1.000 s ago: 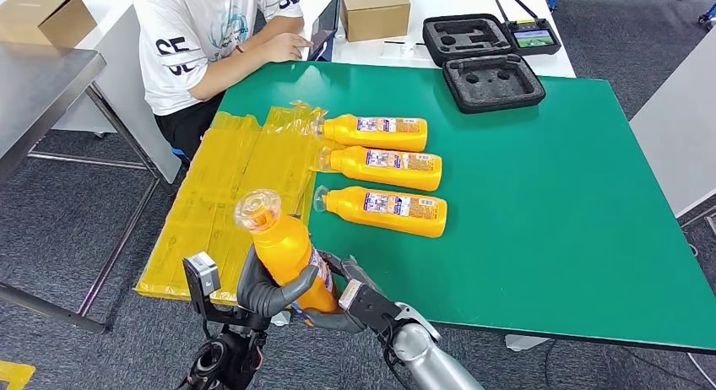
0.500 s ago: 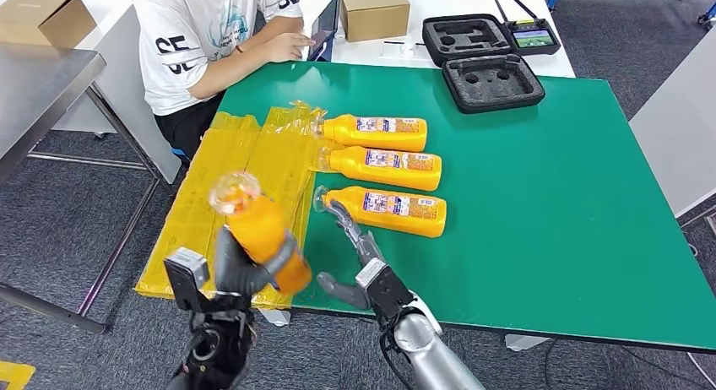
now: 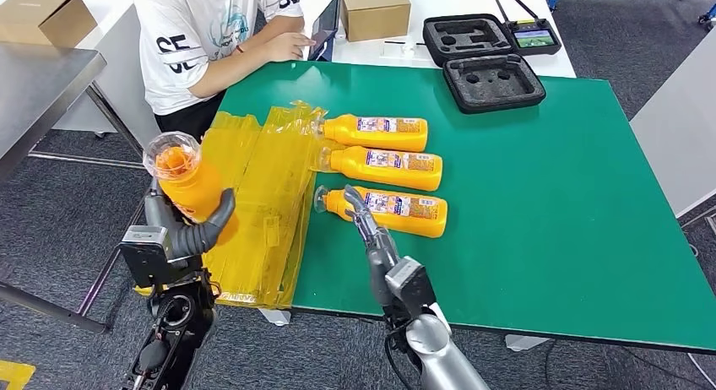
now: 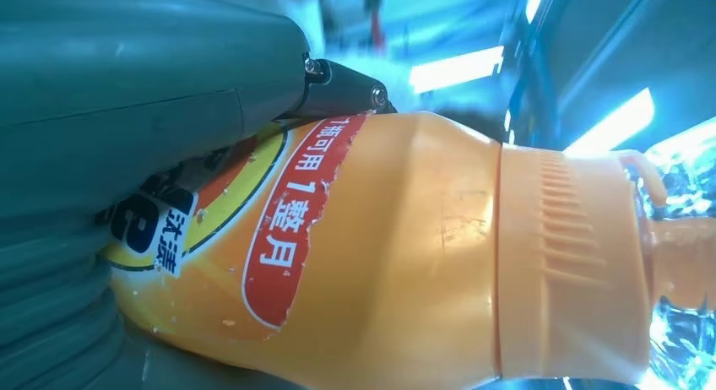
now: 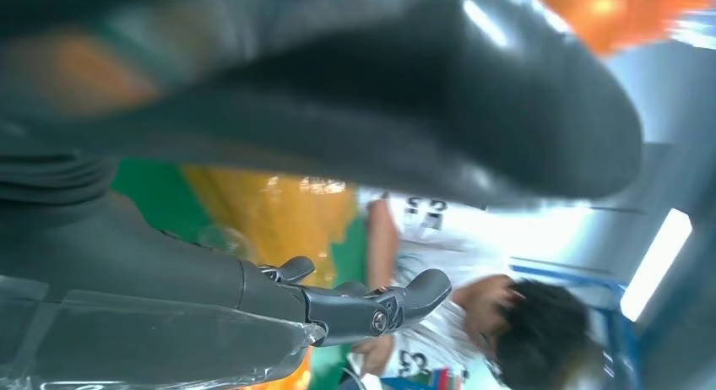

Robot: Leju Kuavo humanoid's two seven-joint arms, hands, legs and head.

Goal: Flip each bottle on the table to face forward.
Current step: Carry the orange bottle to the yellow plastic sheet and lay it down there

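Bottle [image 3: 187, 181] first, from the head view: my left hand [image 3: 187, 225] holds an orange one roughly upright, off the near-left edge of the green counter [image 3: 549, 204], beside the yellow plastic sheets [image 3: 253, 179] that hang over that edge. The fingers [image 3: 215, 221] wrap its lower body, and the clear cap points up and slightly left. Three more bottles lie on their sides in a row at the middle of the counter, labels up, caps to the left. My right hand [image 3: 371, 238] reaches over the counter with fingers stretched out and apart, holding nothing, its tips in line with the neck of the nearest lying bottle [image 3: 390, 208] but well above it; they do not touch. A person [image 3: 203, 35] sits at the far-left corner.

From the left wrist view, the held bottle [image 4: 405, 255] is close up: smooth glossy plastic with a printed label, a ribbed collar below the cap and a waisted shoulder. The thumb [image 4: 152, 61] presses across the label.

In the right wrist view the thumb [image 5: 355, 86] looms large and blurred, and a dark finger [image 5: 371, 310] extends free, gripping nothing.

My judgement: these are rigid moulded bottles, probably full and fairly heavy, and slick on the label, so they could twist in a loose hold. I would grip around the mid-body, near the balance point, not the clear cap, which looks thin and likely to pop off or crack.
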